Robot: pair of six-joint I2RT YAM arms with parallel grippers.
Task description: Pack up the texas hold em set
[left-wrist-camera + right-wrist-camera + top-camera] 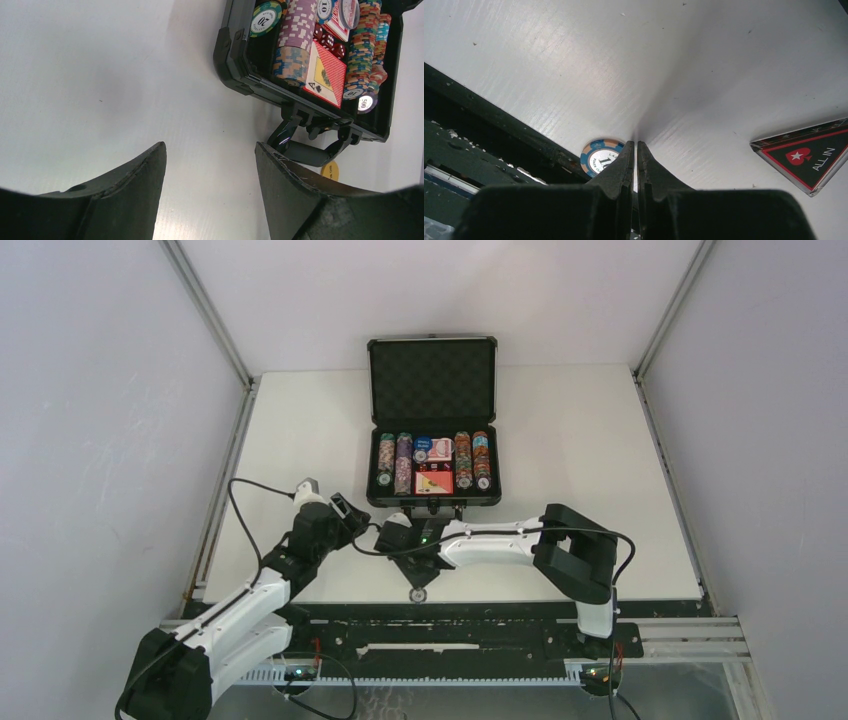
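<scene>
The black case stands open at the table's middle back, its foam-lined lid upright. Inside lie rows of poker chips, a red card box and red dice. My left gripper hangs open over bare table, left of the case's front handle. My right gripper is shut with nothing between its fingers. Its tips sit at the table's near edge, just right of a blue and orange chip. A black triangular ALL IN marker lies to the right.
A yellow dealer button lies on the table just in front of the case handle. The black rail runs along the table's near edge right beside the loose chip. White walls close in both sides.
</scene>
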